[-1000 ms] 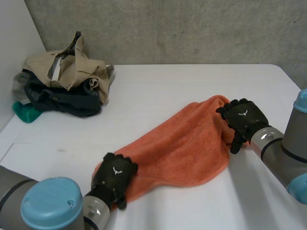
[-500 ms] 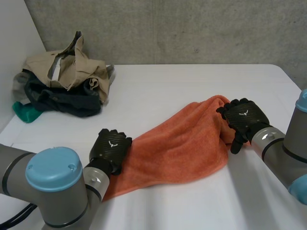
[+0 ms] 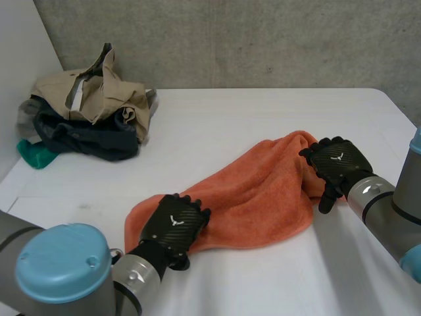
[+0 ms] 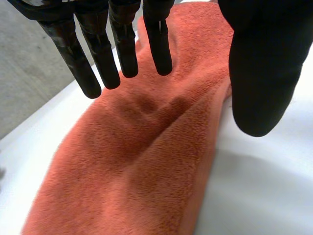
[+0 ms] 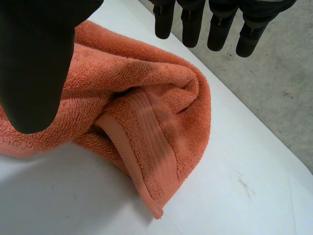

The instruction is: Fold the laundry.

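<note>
The left hand (image 3: 174, 224), fingers straight and grasping nothing, now rests on the near end of the single orange towel (image 3: 256, 191), farther in than half a second ago, so a lobe of cloth shows beside its outer edge. The right hand (image 3: 334, 161), likewise released with relaxed fingers, stays over the towel's far end. Beyond the two hands, one heap of clothes (image 3: 89, 112) lies on the white table (image 3: 263, 112), well apart from the left hand; the cloth under each palm is hidden, and the heap's garments cannot be counted.
</note>
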Robot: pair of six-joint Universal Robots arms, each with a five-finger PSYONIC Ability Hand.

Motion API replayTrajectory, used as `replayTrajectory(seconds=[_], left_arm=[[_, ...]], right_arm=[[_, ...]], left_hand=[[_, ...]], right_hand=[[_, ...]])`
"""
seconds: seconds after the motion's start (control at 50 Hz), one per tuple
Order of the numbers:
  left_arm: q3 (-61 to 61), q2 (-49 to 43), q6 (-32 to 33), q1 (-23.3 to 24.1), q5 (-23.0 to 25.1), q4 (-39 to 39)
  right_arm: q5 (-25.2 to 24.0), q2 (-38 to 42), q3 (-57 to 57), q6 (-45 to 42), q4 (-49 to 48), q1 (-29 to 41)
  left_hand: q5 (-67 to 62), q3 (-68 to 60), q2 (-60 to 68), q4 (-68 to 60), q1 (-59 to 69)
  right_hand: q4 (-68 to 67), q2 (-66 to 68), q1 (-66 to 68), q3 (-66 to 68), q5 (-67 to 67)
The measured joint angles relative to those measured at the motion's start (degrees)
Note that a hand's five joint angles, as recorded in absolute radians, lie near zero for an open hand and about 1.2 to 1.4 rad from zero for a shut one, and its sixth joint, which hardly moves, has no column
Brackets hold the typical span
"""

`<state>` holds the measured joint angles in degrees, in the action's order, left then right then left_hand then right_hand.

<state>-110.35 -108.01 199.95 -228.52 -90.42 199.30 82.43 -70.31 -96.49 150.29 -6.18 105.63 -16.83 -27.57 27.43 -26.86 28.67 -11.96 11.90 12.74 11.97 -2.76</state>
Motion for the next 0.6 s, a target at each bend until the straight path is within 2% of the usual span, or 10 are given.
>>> replayTrajectory(seconds=[0.16, 0.26, 0.38, 0.52, 0.6], left_arm=[[4.7, -8.0, 0.1, 0.9, -0.1, 1.6], [7.7, -11.0, 0.3, 0.7, -0.2, 1.8], [10.3, -12.0, 0.0, 0.1, -0.3, 1.9], [12.4, -12.7, 0.0, -0.5, -0.4, 2.2], [13.3, -14.0, 0.2, -0.6, -0.4, 2.4]], right_arm=[[0.0, 0.0, -0.4, -0.1, -0.1, 0.0], [0.0, 0.0, -0.5, -0.2, -0.2, 0.0], [0.0, 0.0, -0.5, -0.3, -0.2, 0.0], [-0.1, 0.0, -0.6, -0.4, -0.2, -0.1], [0.0, 0.0, -0.6, -0.4, 0.0, -0.1]], left_hand=[[-3.0, -1.7, 1.9, -2.8, 0.7], [-9.6, -8.8, 9.0, -9.7, 8.7], [-17.4, -17.0, 17.2, -17.7, 16.4], [-18.6, -18.3, 18.5, -19.0, 17.1], [-25.9, -26.0, 26.2, -26.3, 25.2]], right_hand=[[0.0, 0.0, 0.0, 0.0, 0.0], [0.0, 0.0, 0.0, 0.0, 0.0], [0.0, 0.0, 0.0, 0.0, 0.0], [0.0, 0.0, 0.0, 0.0, 0.0], [0.0, 0.0, 0.0, 0.0, 0.0]])
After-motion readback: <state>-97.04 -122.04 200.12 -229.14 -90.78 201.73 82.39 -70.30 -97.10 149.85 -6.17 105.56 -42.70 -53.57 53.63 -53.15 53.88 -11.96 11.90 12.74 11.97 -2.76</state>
